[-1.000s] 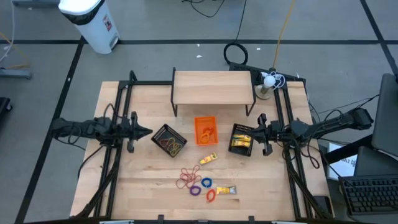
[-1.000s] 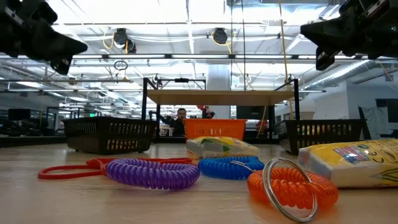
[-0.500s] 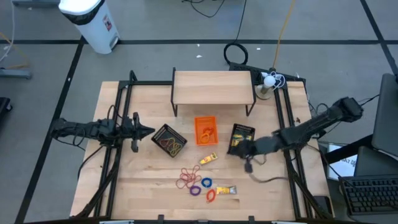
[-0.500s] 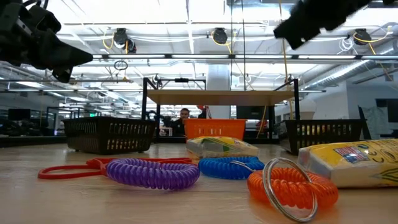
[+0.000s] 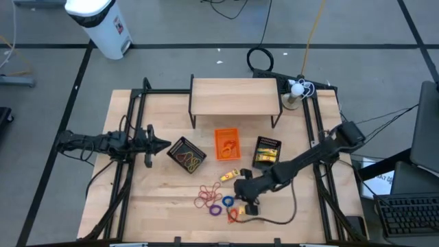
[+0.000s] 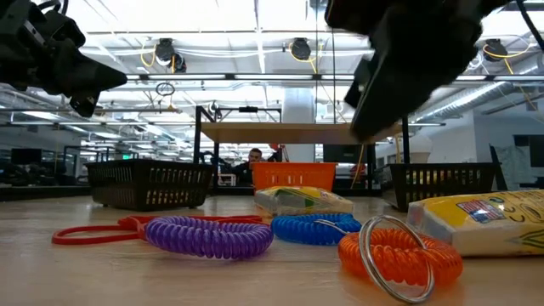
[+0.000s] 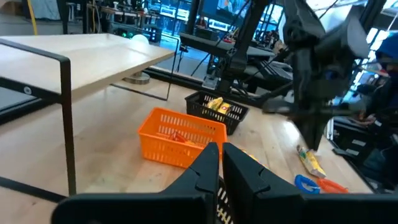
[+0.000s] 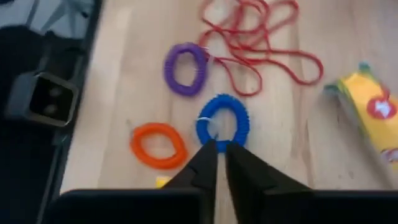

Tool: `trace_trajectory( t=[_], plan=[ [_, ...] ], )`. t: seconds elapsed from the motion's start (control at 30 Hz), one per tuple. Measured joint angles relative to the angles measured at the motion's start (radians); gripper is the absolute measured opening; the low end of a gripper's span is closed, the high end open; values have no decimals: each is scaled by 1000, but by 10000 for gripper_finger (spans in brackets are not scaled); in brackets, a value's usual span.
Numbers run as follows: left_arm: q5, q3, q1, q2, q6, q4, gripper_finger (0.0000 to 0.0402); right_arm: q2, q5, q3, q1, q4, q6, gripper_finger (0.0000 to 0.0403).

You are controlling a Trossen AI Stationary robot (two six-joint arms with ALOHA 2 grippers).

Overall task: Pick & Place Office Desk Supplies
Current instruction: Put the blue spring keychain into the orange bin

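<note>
The blue ring (image 8: 222,126) lies on the table (image 5: 158,206) between the purple ring (image 8: 185,68) and orange ring (image 8: 158,145), red rubber bands (image 8: 261,43) at its 9 o'clock. The right tool (image 8: 216,154) hovers over it, fingers nearly together, empty. The left tool (image 7: 219,163), nearly closed and empty, waits at 9 o'clock.

Counts on the wooden worktop (image 5: 158,206)

Three coiled rings lie loose toward the front edge: one purple ring (image 8: 185,68), one blue ring (image 8: 222,127) and one orange ring (image 8: 158,145). One tangle of red rubber bands (image 8: 261,43) lies beside them; the separate bands cannot be counted. Two yellow packets lie loose, one (image 5: 230,175) nearer the middle and one (image 5: 255,210) by the front edge. Three trays stand across the middle: two black mesh trays (image 5: 186,154) (image 5: 266,153) and one orange tray (image 5: 227,143). One small wooden shelf (image 5: 235,95) stands at the back edge.
</note>
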Motion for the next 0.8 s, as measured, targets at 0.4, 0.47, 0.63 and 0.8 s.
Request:
trace_trajectory(
  t=[0.4, 0.47, 0.63, 0.8],
  plan=[
    [15, 0, 0, 0, -30, -1, 21, 121, 100, 2, 0, 63, 236, 194],
    [15, 0, 0, 0, -30, -1, 21, 133, 130, 3, 6, 72, 236, 192],
    [12, 0, 0, 0, -30, -1, 21, 186, 186, 38, 20, 78, 184, 167],
    [9, 0, 0, 0, -30, -4, 21, 233, 187, 63, 26, 91, 117, 140]
  ],
)
